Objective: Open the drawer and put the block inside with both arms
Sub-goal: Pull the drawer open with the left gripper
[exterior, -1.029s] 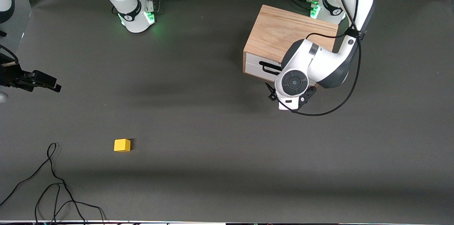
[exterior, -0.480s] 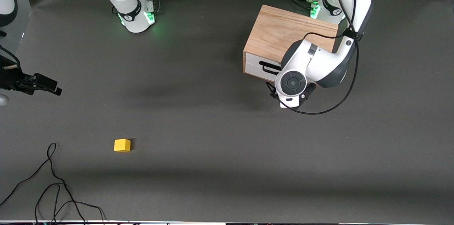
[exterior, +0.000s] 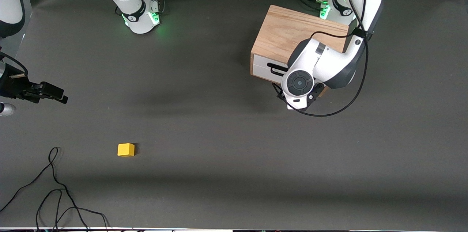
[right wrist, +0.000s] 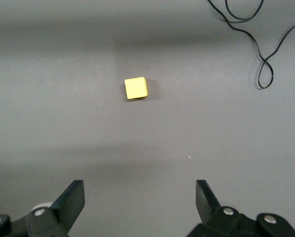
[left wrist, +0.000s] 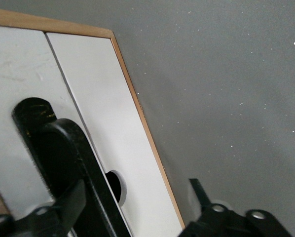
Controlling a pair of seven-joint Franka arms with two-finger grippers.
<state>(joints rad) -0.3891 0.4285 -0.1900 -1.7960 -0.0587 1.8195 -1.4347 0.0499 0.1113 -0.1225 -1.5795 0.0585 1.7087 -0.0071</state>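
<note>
- I see the cabinet (exterior: pixel 292 36), a light oak box, standing on the tabletop (exterior: pixel 226 133) toward the left arm's end, just in front of the left arm's base (exterior: pixel 334 9).
- I see the drawer (exterior: pixel 268 67) fully closed; its white front sits flush in the cabinet face, and its black wire handle (exterior: pixel 276 67) is partly hidden by the left arm's wrist in the front view.
- I read the left gripper (left wrist: pixel 137 202) as open, positioned directly at the drawer front. In the left wrist view one finger (left wrist: pixel 68 202) overlaps the handle (left wrist: pixel 63 163) and the other finger (left wrist: pixel 199 195) is over bare tabletop beside the cabinet edge. I cannot confirm contact with the handle.
- I see the block (exterior: pixel 126 149), a small yellow cube, lying flat on the tabletop toward the right arm's end, nearer to the front camera than the cabinet and well apart from it.
- I read the right gripper (exterior: pixel 55 95) as open and empty, up in the air over bare tabletop at the right arm's end. In the right wrist view the block (right wrist: pixel 136 88) is clear of both fingers (right wrist: pixel 71 200).
- I see a loose black cable (exterior: pixel 55 188) lying on the tabletop near the block, nearer to the front camera.
</note>
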